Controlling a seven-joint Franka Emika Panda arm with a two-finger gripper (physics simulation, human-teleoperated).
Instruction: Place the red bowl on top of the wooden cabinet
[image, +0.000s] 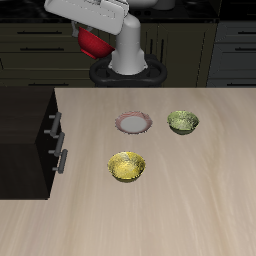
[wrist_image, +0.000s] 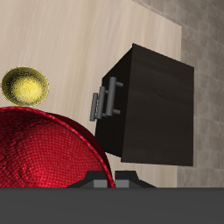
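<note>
The fingers themselves could not be made out in the exterior view; the arm's white head hung high at about 11 o'clock above the tabletop (image: 200, 210), with the red bowl (image: 93, 43) tucked under it and well clear of the surface, so the fingers were judged to be pinching the bowl's rim. The wooden cabinet (image: 22, 125) stood at 9 o'clock on the tabletop, its flat top bare and its silver handles (image: 58, 143) facing the middle. A white plate (image: 133, 122) lay near the centre, an olive-green bowl (image: 183, 122) just beside it toward 3 o'clock, and a yellow bowl (image: 127, 167) sat at 6 o'clock from the plate, nearer the front edge.

In the wrist view the red bowl (wrist_image: 44, 153) filled much of the picture close to the camera, its textured inside plain to see, pressed against the dark body of the gripper (wrist_image: 112, 182); the finger pads were hidden, though the bowl riding so near pointed to a firm pinch. The cabinet (wrist_image: 153, 105) showed below and apart, its top not yet under the bowl, and the yellow bowl (wrist_image: 24, 85) rested on the wood beyond.

By this showing the pick and lift were done. Carrying the bowl across over the cabinet's top, lowering it and letting go all remained.
</note>
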